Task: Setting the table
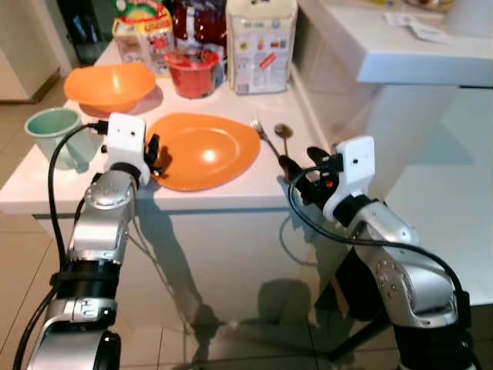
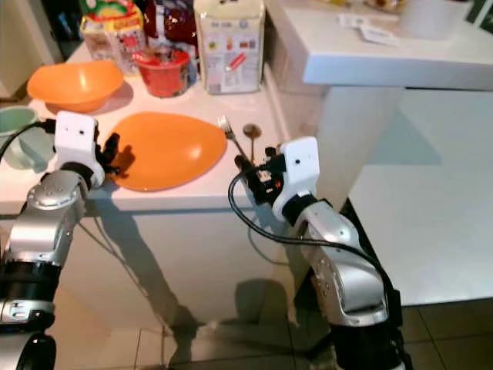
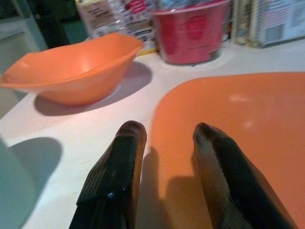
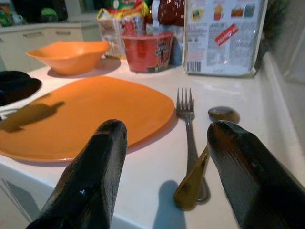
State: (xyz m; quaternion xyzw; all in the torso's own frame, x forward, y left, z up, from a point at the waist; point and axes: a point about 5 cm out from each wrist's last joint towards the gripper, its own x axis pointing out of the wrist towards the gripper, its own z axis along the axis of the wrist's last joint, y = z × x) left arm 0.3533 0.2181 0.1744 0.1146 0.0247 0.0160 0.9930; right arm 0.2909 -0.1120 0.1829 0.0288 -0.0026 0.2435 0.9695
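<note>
The plate (image 1: pixel 202 150), fork (image 4: pixel 187 112) and spoon (image 4: pixel 200 167) already lie together on the table (image 1: pixel 31 185). Both the left gripper (image 3: pixel 164 157) and right gripper (image 4: pixel 167 157) hang open and empty, and the bowl (image 1: pixel 109 85) looks unplaced.

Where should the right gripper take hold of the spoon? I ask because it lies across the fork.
Probably at the handle end of the spoon, which points toward the table's near edge between the open fingers of the right gripper. Come in low from that edge. The fork's handle lies under the spoon's, so keep the fingers off it.
</note>
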